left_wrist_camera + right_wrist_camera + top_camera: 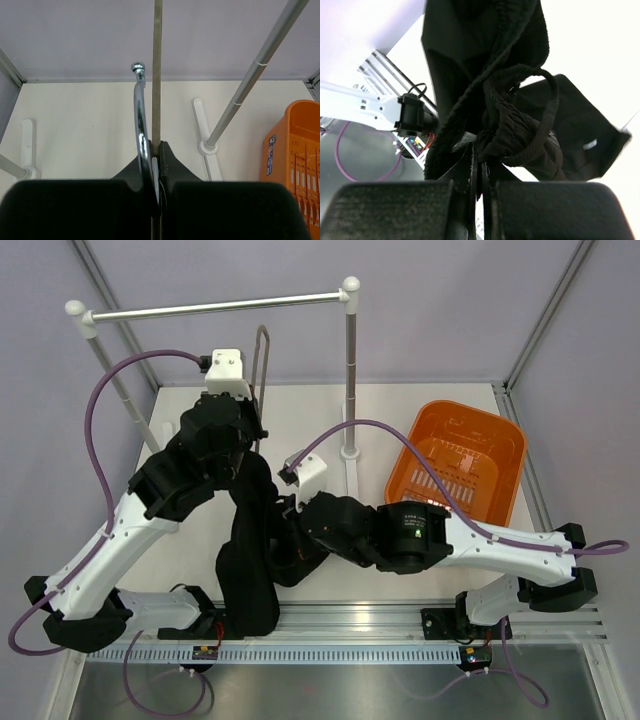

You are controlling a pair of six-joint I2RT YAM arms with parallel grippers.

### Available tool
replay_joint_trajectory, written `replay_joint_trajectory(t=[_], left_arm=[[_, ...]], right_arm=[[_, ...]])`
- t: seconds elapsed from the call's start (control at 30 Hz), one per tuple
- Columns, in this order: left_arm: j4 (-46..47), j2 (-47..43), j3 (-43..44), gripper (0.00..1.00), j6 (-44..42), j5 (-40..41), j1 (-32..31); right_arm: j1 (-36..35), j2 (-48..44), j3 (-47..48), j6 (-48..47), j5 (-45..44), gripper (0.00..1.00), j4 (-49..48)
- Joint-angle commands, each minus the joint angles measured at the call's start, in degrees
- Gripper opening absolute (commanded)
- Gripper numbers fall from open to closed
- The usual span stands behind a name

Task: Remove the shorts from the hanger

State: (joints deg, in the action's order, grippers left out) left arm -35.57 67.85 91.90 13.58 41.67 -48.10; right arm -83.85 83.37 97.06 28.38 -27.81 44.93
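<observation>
The black shorts (pixel 250 570) hang floppy from the hanger (pixel 262 360), a thin grey-brown loop held up near the rack. My left gripper (pixel 248 435) is shut on the hanger. In the left wrist view (pixel 159 155) the jaws pinch the thin bar (pixel 157 75) beside its metal hook (pixel 139 100). My right gripper (pixel 288 530) is shut on a bunched fold of the shorts. In the right wrist view (pixel 481 155) the fabric (pixel 470 45) and a drawstring loop (pixel 547 125) sit just above the closed jaws. Where the shorts meet the hanger is hidden by the left arm.
A silver rack rail (pixel 220 308) on two white-footed posts (pixel 351 390) spans the back. An orange basket (pixel 460 460) stands at the right, also at the right edge of the left wrist view (pixel 295 165). A metal rail (pixel 400 625) runs along the near edge.
</observation>
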Motion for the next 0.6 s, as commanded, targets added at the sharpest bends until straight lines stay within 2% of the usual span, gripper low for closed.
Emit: replay_joint_trajectory(t=[0.0,0.2,0.57], left_arm=[[7.79,-2.37,1.36,0.0,-1.71,1.92,0.46],[12.8,-5.01,1.62,0.0,-6.18,5.17,2.3],[29.92,-10.28,-4.09,0.0,-15.95,10.79,2.31]], right_arm=[[-2.71,-3.39,1.2,0.97,-3.99,0.0,-0.12],[-5.7,-3.83,4.19,2.9,-9.0,0.0,7.27],[-7.46,-9.71,0.15,8.35,-13.84,0.0,13.43]])
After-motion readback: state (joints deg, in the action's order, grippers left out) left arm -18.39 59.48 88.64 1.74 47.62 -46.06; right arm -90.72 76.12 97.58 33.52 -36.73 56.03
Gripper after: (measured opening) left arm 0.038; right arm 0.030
